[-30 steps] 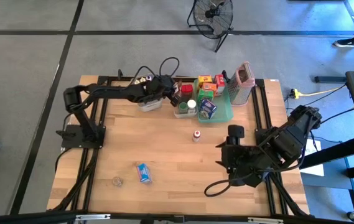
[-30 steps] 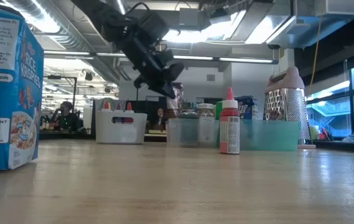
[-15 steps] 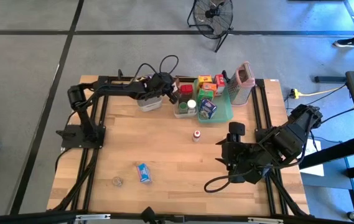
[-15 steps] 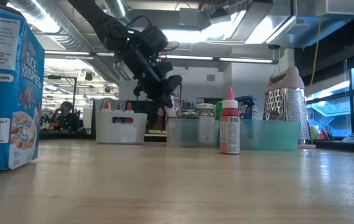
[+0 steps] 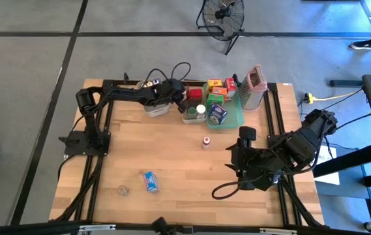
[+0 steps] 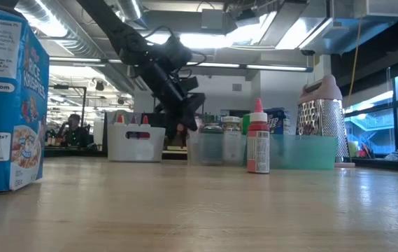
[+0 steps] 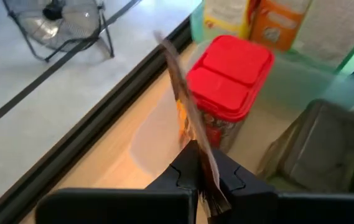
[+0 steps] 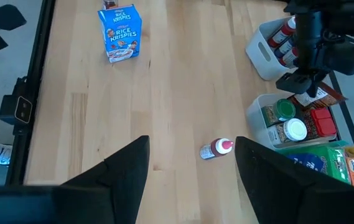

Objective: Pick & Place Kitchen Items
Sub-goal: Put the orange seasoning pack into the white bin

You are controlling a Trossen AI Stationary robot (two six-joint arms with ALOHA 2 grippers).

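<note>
My left gripper (image 5: 180,94) is shut on a thin brown-and-orange packet (image 7: 186,112) and hangs at the back of the table, just over a clear bin (image 5: 193,115). That bin holds a red-lidded jar (image 7: 229,78) and other small jars. A small red-capped bottle (image 5: 206,141) stands on the bare wood mid-table. A blue Rice Krispies box (image 5: 150,181) lies near the front edge, with a tiny jar (image 5: 122,190) beside it. At the right, my right gripper (image 5: 244,163) hangs high above the table, open and holding nothing. My left gripper pinches the flat packet between its two fingers at one end (image 7: 203,169), gripping its two flat faces. The fingers slant down from the table's left. The packet sticks out beyond the fingertips, edge-on in the wrist view, reaching down into the bin and beside the red lid.
A teal tray (image 5: 235,119) with boxes and packets stands right of the clear bin. A white bin (image 5: 157,108) of red-capped bottles sits to the left, and a metal grater (image 5: 255,87) with a pink rim at the far right. The wood in the table's middle and front is open.
My left gripper has come down toward the clear bin with the packet still in its fingers, turning slightly on its wrist. My right arm has kept still.
</note>
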